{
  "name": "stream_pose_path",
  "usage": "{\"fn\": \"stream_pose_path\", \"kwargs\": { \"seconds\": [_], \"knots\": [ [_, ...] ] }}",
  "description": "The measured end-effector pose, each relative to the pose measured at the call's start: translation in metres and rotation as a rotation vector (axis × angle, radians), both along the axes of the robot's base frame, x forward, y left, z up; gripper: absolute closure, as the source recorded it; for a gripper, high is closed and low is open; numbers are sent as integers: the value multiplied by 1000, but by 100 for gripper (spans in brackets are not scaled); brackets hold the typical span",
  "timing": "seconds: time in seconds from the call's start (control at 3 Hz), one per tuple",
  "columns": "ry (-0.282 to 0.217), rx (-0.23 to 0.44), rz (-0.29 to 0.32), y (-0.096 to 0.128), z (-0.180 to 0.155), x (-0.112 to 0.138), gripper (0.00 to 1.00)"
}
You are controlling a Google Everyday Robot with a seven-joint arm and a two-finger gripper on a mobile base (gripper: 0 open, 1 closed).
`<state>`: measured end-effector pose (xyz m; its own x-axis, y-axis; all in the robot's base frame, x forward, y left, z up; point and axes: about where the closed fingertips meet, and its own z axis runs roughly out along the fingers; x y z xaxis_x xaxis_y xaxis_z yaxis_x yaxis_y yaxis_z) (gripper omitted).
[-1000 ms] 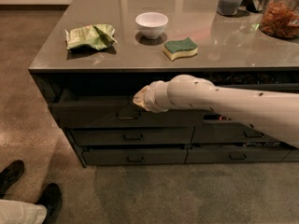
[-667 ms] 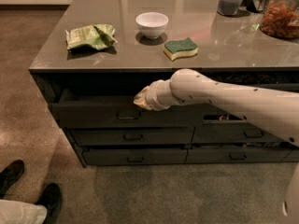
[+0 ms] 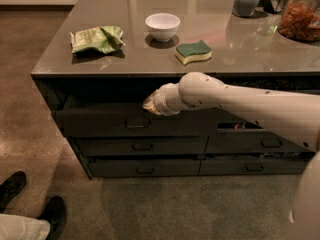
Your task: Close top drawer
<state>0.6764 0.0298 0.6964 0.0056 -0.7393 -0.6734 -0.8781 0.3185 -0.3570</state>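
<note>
Grey and matte, the top drawer sits on the left side of the island, just under the counter. Its tall front stands a little proud of the shallower drawers below, with a dark gap showing above its upper edge, so we judge it not yet closed. Its loop handle sits at the middle of the front. Our gripper is at the top edge of that front, just above the handle and slightly to its right. It is pressed together, not spread. The arm reaches in from the right, crossing a narrower drawer that shows coloured packets. The front's long axis runs left to right, and the drawer's travel is straight back under the counter, away from us. As we read it, the coming push must go into the cabinet, square to the front and near its centre so that it does not skew. On the counter lie a green packet, a white bowl and a sponge. Dark shoes stand on the floor to the left.
</note>
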Motion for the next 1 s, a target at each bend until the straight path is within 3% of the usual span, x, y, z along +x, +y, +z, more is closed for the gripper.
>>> {"fn": "stream_pose_path", "kwargs": {
  "seconds": [0.67, 1.0],
  "knots": [
    [-27, -1, -66, -1, 6, 20, 100],
    [-63, 20, -94, -9, 13, 6, 100]
  ]
}}
